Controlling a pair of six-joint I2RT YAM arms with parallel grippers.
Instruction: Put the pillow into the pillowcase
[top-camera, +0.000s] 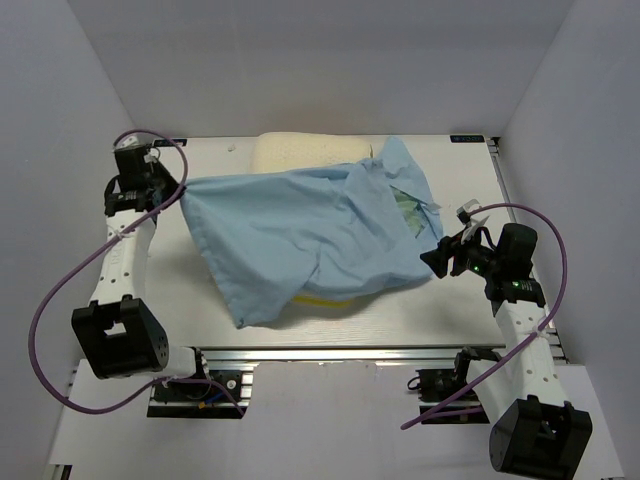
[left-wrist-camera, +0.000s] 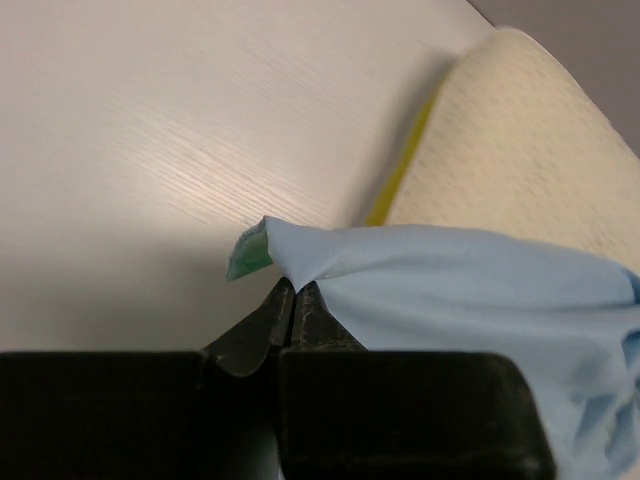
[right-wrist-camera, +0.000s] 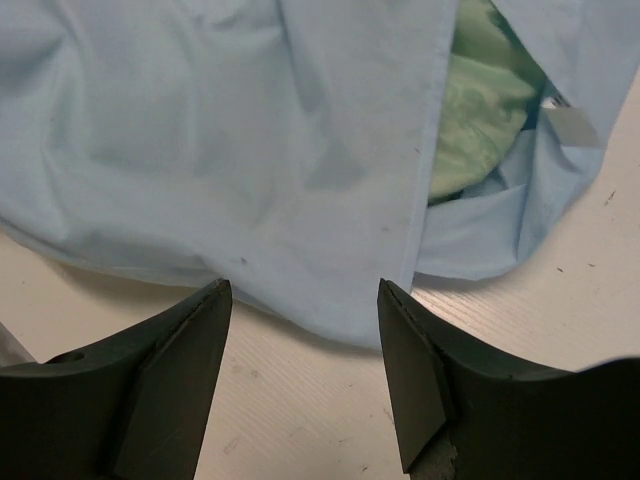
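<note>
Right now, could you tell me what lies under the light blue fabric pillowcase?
The cream-white soft pillow with yellow piping: its far end pokes out and a yellow edge shows at the near side. The pillowcase hides its middle.

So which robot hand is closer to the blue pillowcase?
Left. The left gripper is shut on a corner of the pillowcase. The right gripper is open by the opposite edge, gripping nothing.

1 pillow (top-camera: 300, 150), 1 pillowcase (top-camera: 300, 230)
</note>
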